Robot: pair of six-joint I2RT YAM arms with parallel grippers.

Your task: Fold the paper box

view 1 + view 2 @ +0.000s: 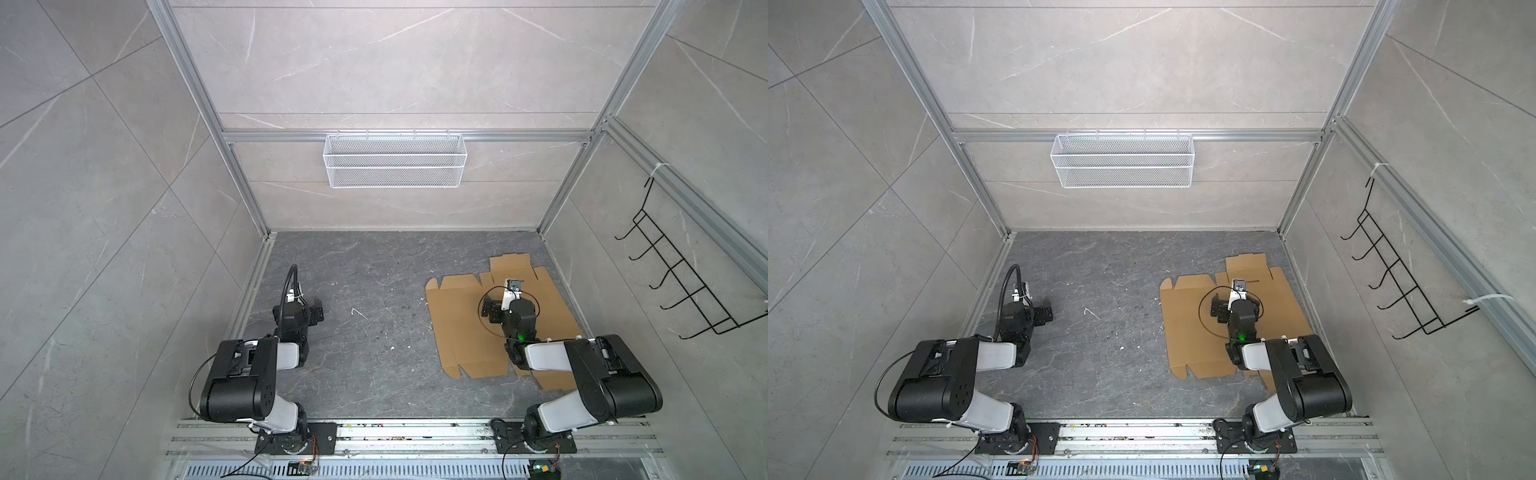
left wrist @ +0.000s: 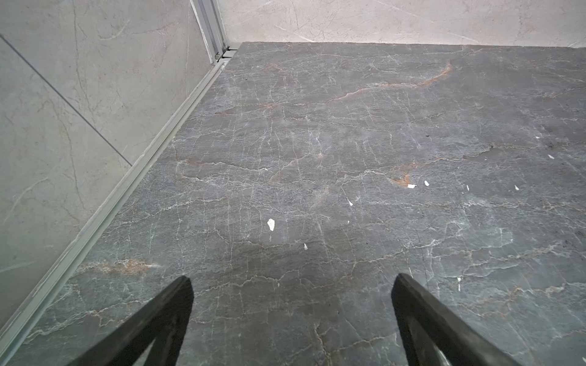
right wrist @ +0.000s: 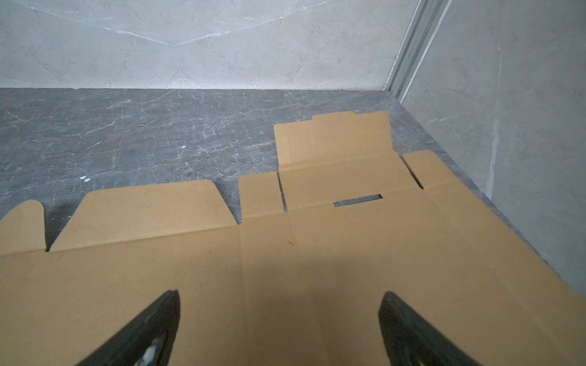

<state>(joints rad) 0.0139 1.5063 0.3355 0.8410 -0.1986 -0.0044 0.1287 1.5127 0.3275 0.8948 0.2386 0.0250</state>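
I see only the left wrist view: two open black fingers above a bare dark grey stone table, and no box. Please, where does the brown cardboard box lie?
Observer: The flat brown corrugated cardboard box lies unfolded on the right half of the dark grey stone table, close to the right wall.
Operator: Thank you. Does anything hold it?
Observer: No. The right gripper is open over the middle of the sheet, with nothing between its jaws, and the flaps in front of it lie flat.
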